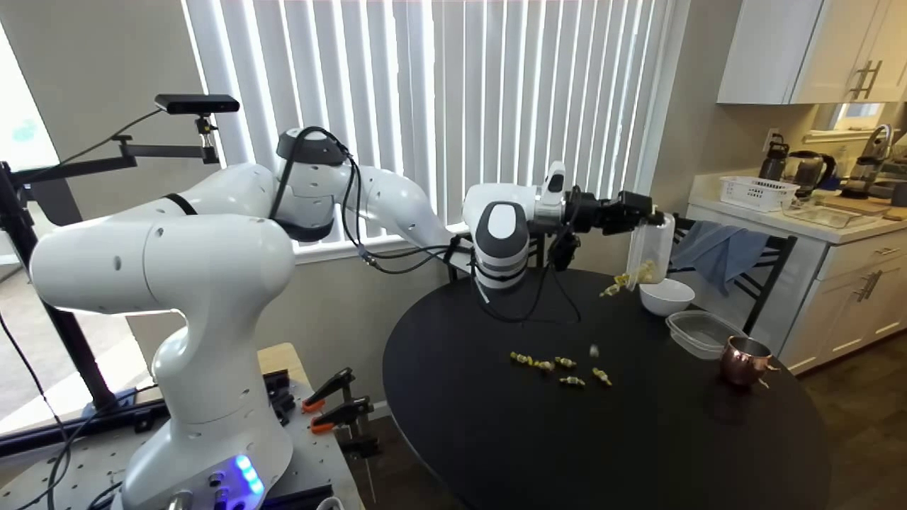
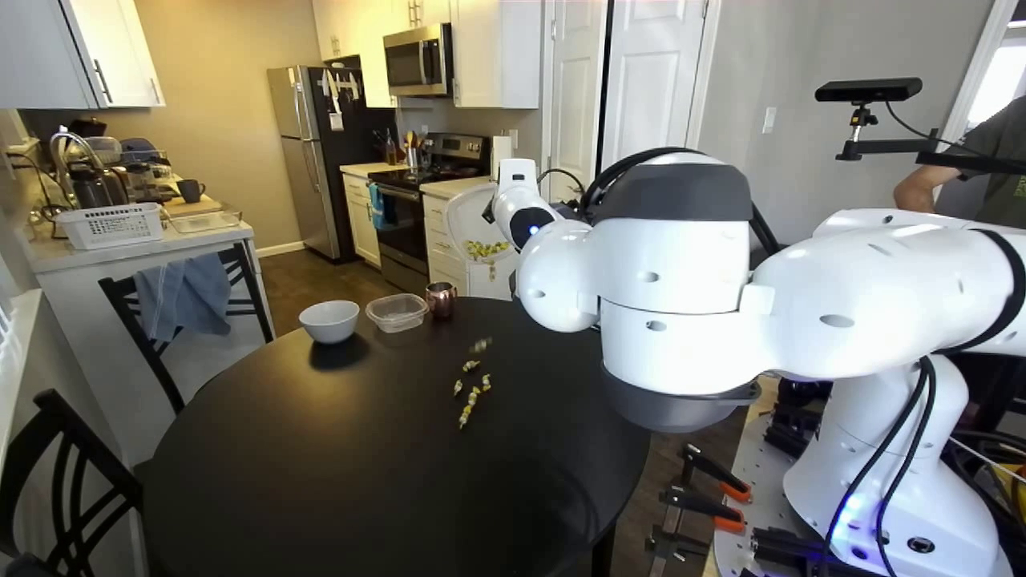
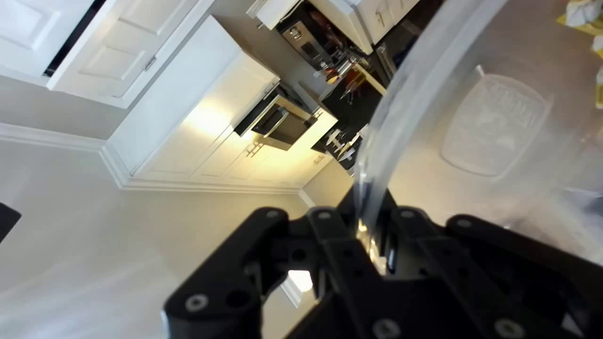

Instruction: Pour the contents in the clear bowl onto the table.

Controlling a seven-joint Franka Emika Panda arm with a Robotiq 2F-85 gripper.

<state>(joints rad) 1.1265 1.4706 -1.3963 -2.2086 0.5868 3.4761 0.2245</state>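
My gripper [image 1: 653, 214] is shut on the rim of the clear bowl [image 1: 659, 244], which is tipped on its side above the table [image 1: 602, 439]. The bowl also shows in an exterior view [image 2: 467, 215] and, close up, in the wrist view [image 3: 494, 127]. Yellowish-tan contents lie along its lower side [image 2: 484, 250] and hang at its lower edge. Several pieces lie on the black table [image 2: 345, 473] in a loose group [image 1: 565, 362]. A blurred piece [image 1: 594, 350] appears to be falling. In the wrist view the jaws [image 3: 370, 221] pinch the bowl's wall.
A white bowl [image 1: 667, 301], a low see-through container [image 1: 703, 333] and a copper mug [image 1: 744, 361] stand along the table's edge, near the held bowl. A chair with a blue cloth [image 1: 723, 251] stands behind them.
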